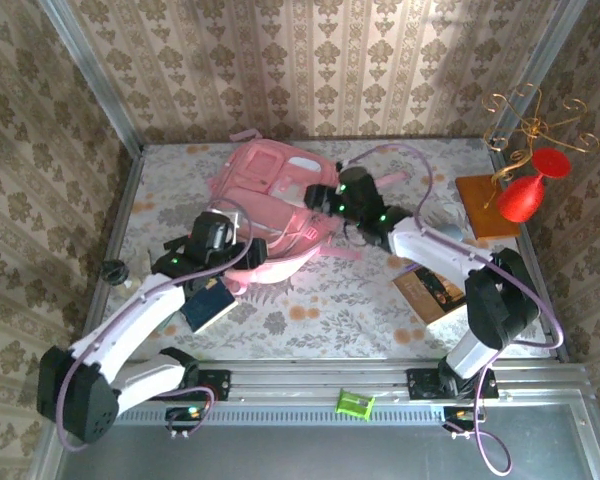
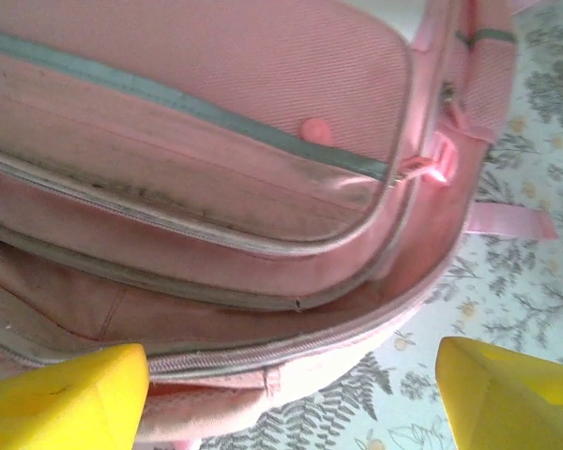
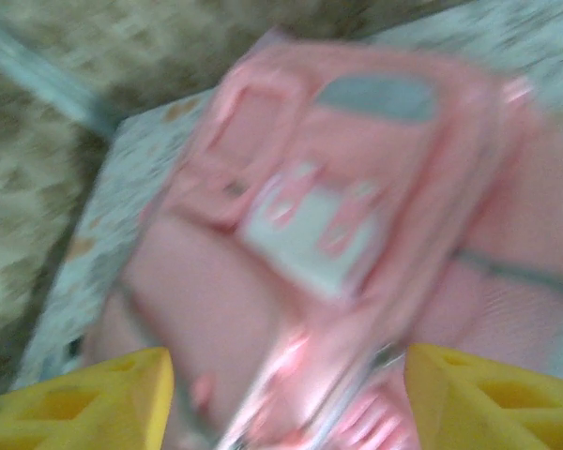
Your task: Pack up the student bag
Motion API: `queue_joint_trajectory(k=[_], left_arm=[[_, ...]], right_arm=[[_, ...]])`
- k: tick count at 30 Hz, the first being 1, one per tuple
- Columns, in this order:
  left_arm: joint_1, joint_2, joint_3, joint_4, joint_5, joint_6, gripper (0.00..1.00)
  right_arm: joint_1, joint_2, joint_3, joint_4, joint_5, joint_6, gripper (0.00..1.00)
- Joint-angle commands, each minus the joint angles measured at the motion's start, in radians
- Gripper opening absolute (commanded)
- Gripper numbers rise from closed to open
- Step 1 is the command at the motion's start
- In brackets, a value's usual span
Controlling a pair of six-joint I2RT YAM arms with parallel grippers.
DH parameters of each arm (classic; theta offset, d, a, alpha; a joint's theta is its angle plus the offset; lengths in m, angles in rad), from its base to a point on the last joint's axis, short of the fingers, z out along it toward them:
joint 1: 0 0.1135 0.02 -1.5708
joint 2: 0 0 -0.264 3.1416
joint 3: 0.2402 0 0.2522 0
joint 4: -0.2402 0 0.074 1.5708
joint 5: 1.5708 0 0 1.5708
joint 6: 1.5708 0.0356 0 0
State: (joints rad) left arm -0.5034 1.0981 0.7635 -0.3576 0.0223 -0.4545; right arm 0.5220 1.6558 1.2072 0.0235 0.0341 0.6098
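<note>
The top view looks down from high above the 6 o'clock edge of the table (image 1: 330, 295) toward 12, the left wrist view sits close on the bag (image 1: 265, 180) from 7 o'clock — the right wrist view, blurred, faces it from 3 — and all three share the bag.

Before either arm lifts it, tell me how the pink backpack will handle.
Probably floppy: the student bag is soft fabric and its zip mouth gapes. It would likely slump, not lift flat. The loose strap may trail.
</note>
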Motion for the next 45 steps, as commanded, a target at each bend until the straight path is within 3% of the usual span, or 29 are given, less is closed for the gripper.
queue_joint_trajectory(k=[1,4,8,14,15,18,20,21,23,29,35,41,43,45], left_arm=[[0.122,0.062,0.004,0.11,0.038,-0.061,0.81],[0.202,0.152,0.06,0.146,0.048,-0.057,0.82],[0.236,0.279,0.138,0.14,0.048,-0.045,0.82],[0.248,0.352,0.136,0.144,0.044,-0.048,0.83],[0.247,0.365,0.132,0.153,0.054,-0.052,0.83],[0.235,0.418,0.148,0.17,0.105,-0.056,0.83],[0.214,0.453,0.167,0.179,0.11,-0.055,0.83],[0.197,0.475,0.18,0.186,0.115,-0.053,0.83],[0.174,0.519,0.217,0.2,0.135,-0.053,0.83],[0.14,0.668,0.397,0.194,0.132,-0.013,0.82],[0.156,0.697,0.551,0.121,0.087,0.042,0.82],[0.101,0.478,0.448,0.095,-0.062,0.063,0.82],[0.055,0.367,0.38,0.09,-0.102,0.058,0.81],[-0.06,0.265,0.305,0.079,-0.126,0.03,0.78]], right_arm=[[-0.068,0.106,0.061,-0.116,0.004,-0.109,0.7],[-0.122,0.193,0.094,-0.072,0.004,-0.029,0.76],[-0.165,0.352,0.234,-0.105,-0.06,0.01,0.82],[-0.171,0.496,0.334,-0.148,-0.117,0.039,0.77],[-0.175,0.494,0.315,-0.133,-0.118,0.045,0.7],[-0.207,0.449,0.222,-0.033,-0.187,0.08,0.33],[-0.238,0.372,0.13,0.033,-0.206,0.097,0.14],[-0.257,0.322,0.083,0.055,-0.205,0.1,0.07],[-0.291,0.229,-0.001,0.095,-0.207,0.109,0.02],[-0.303,0.061,-0.187,0.214,-0.277,0.153,0.0],[-0.3,-0.031,-0.307,0.316,-0.252,0.228,0.0],[-0.263,-0.109,-0.363,0.356,-0.133,0.294,0.0],[-0.235,-0.126,-0.369,0.357,-0.085,0.316,0.0],[-0.197,-0.148,-0.375,0.36,-0.036,0.345,0.0]])
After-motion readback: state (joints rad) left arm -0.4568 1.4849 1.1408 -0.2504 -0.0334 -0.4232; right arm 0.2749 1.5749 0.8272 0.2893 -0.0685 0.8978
